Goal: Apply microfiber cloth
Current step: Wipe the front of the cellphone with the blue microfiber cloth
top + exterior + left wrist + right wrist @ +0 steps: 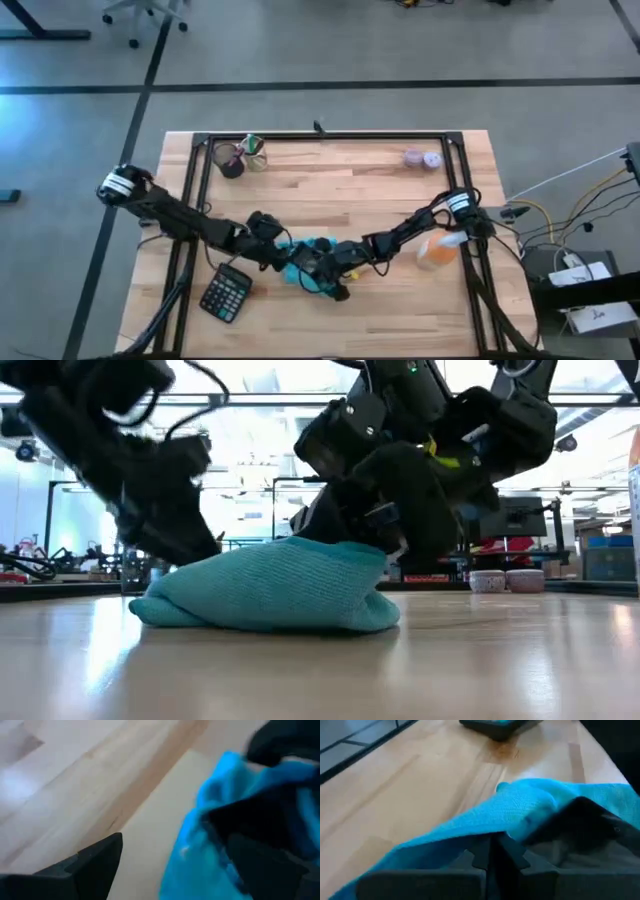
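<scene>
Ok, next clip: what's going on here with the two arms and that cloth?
Both arms have met over the turquoise microfiber cloth, bunched on the wooden table near its front edge. The right gripper has its jaws closed on a fold of it. The left gripper is at the cloth's other side, jaws open. A calculator lies nearby, untouched.

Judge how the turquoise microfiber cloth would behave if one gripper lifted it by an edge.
The microfiber cloth lies in a soft, folded mound, so it would probably droop and unfold. It looks light. Its knit-like surface likely gives some grip.
</scene>
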You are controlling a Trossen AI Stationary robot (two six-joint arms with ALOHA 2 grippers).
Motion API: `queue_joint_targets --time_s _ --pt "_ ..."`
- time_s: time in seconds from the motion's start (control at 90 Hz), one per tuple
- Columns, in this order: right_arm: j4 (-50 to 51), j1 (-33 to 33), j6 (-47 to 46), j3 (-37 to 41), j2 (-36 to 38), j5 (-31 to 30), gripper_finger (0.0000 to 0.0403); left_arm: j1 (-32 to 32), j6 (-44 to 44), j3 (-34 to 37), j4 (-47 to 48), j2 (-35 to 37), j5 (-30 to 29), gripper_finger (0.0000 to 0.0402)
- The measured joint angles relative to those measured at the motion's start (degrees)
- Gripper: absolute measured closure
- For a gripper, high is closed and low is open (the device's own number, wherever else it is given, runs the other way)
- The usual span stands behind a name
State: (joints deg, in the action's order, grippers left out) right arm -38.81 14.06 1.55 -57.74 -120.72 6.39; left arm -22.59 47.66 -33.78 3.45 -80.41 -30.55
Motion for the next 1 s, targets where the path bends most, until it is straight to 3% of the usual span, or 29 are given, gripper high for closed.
queue_joint_targets --time_s 0.156,0.278,0.467,0.633,0.822,0.911,1.0 --pt "5.6 0.0 -3.4 1.3 3.0 -0.1 0.0403 -6.2 0.7 -0.1 -4.7 1.9 -2.3 0.0053" --pt "7.4 0.3 -3.2 3.6 5.6 -0.4 0.0403 -11.3 0.6 -0.2 -12.7 -1.6 -6.0 0.0053" --pt "9.5 0.6 -4.5 7.6 8.2 -0.2 0.0403 -13.9 5.8 -0.8 -23.9 -14.8 -5.0 0.0053" --pt "14.9 1.4 -6.7 10.6 12.7 -0.2 0.0402 -13.3 9.0 -6.6 -26.2 -26.1 -3.2 0.0053" --pt "26.9 1.8 -8.2 12.0 19.3 -0.7 0.0366 -12.3 0.3 -14.9 -24.6 -30.5 -1.3 0.0053" --pt "35.5 2.1 -9.4 12.3 22.3 -4.1 0.0334 -11.9 -2.6 -18.2 -18.4 -29.5 2.3 0.0053" --pt "44.7 2.8 -11.0 12.4 25.1 -8.8 0.03 -11.8 -2.1 -21.3 -6.5 -26.7 4.6 0.0053"
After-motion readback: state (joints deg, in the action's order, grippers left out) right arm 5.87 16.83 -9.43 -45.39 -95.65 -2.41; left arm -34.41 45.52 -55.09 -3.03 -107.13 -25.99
